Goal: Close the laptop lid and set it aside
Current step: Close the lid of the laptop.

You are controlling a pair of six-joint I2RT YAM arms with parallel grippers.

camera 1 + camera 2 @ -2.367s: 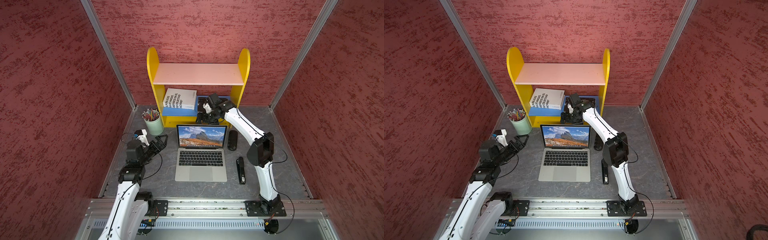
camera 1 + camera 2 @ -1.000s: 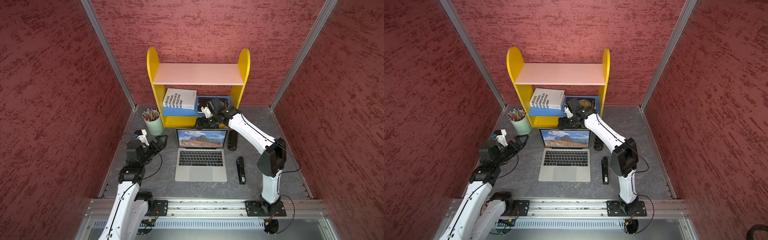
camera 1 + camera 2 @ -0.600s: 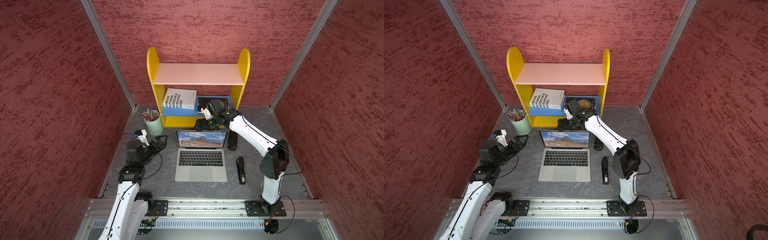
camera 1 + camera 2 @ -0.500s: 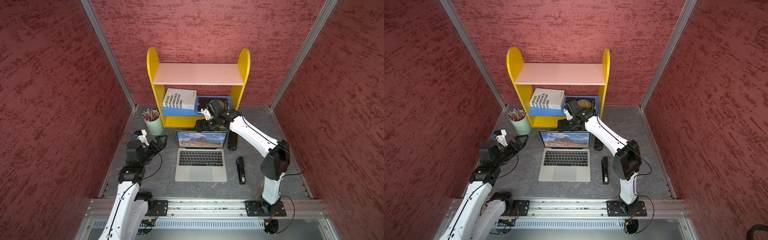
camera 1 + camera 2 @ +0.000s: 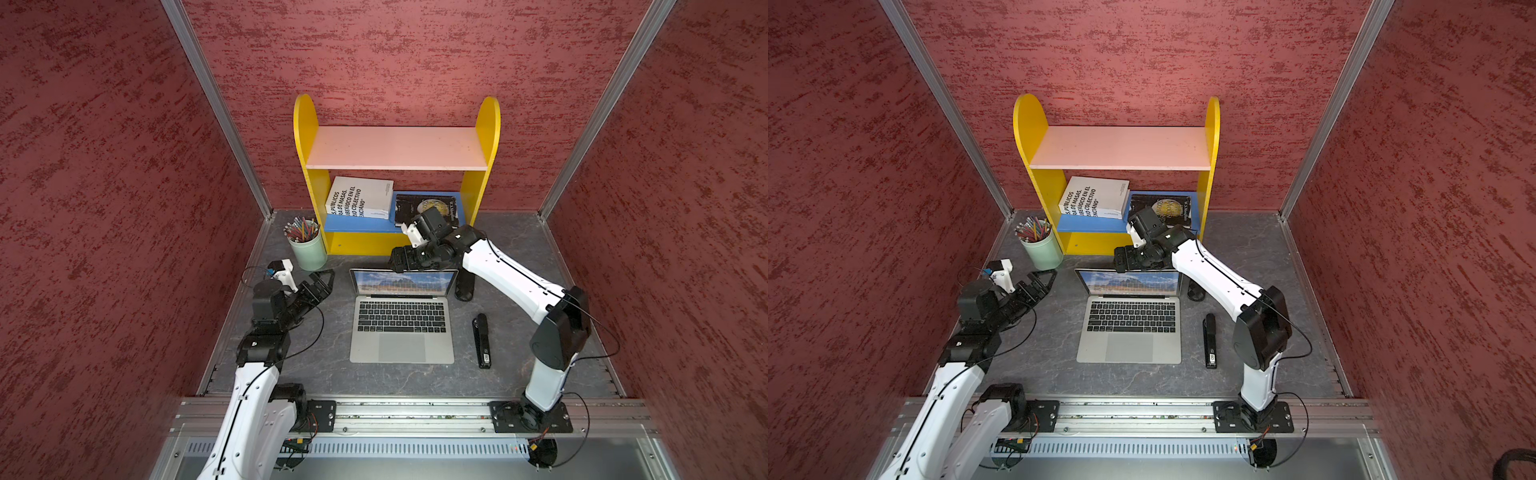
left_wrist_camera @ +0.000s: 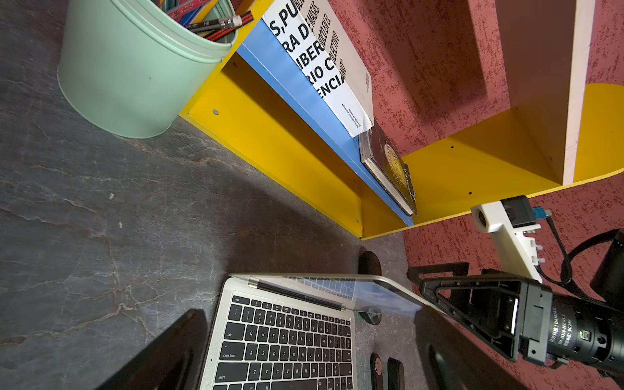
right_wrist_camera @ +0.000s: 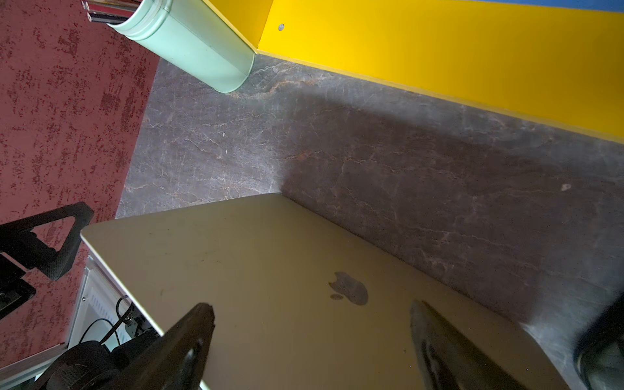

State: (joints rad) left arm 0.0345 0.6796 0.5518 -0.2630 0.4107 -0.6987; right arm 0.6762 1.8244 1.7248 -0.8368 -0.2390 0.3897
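Two black parallel grippers are seen with jaws spread wide, and nothing is clamped in either. The thin silver-grey aluminium laptop is placed at the middle of the dark grey stone-patterned table, with its black keyboard facing up. The laptop lid, a flat silver panel with a mountain picture on its screen, is raised at the far edge of the base and tilted toward the near side, over the keyboard. The right gripper is positioned at the lid's top edge, toward its left half. In the right wrist view its fingers are shown astride the silver outer face beside the apple logo, though contact cannot be confirmed. The left gripper is held above the table just left of the lid, apart from it. A yellow shelf unit with a pink upper board is set against the far wall. A white book and a black-covered book are laid on its blue lower board. A mint-green cup of pencils is stood left of the shelf, and a black stapler is laid right of the laptop.
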